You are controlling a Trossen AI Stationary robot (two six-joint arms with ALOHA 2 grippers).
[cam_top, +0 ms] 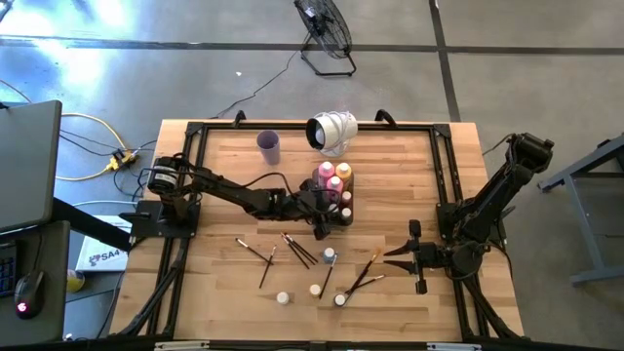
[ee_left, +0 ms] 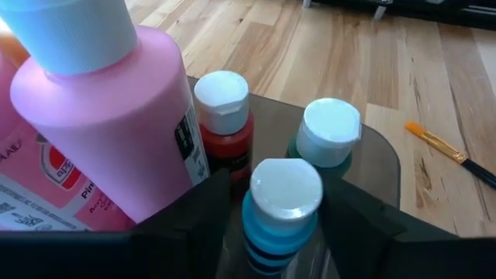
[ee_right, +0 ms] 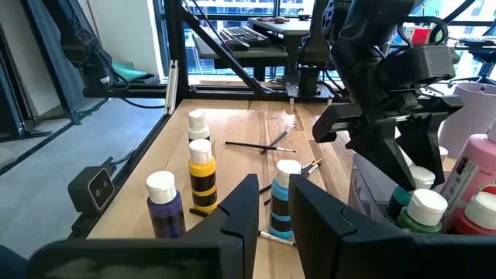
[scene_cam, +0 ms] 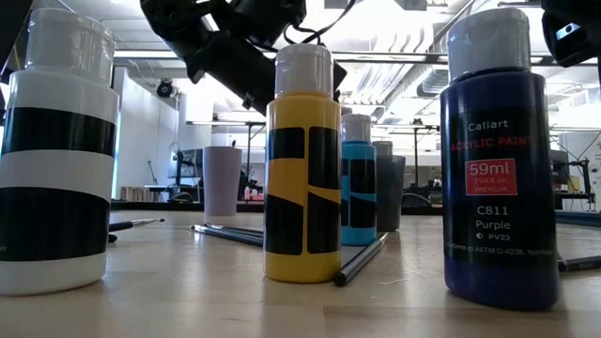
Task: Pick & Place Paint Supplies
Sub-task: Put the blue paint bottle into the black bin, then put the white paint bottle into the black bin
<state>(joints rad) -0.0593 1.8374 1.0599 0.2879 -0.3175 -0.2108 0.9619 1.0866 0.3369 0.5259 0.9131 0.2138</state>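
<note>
A clear grey tray [ee_left: 380,155] at the table's middle holds a big pink bottle [ee_left: 101,132], an orange one [cam_top: 341,171], a small red bottle [ee_left: 223,116] and a green one [ee_left: 329,132]. My left gripper [ee_left: 277,186] reaches over the tray's near end, open. Its fingers stand on either side of a small blue white-capped bottle [ee_left: 283,217], which stands upright in the tray. My right gripper [cam_top: 390,255] waits level near the right edge, open a little, with nothing between its fingers. Brushes [cam_top: 297,249] and small bottles [cam_top: 316,290] lie loose near the front.
A lilac cup [cam_top: 269,146] and a white object on its side [cam_top: 331,130] stand at the far edge. Purple [ee_right: 164,205], yellow [ee_right: 201,182] and blue [ee_right: 283,198] bottles stand upright ahead of my right gripper. A black frame [cam_top: 444,175] rims the table.
</note>
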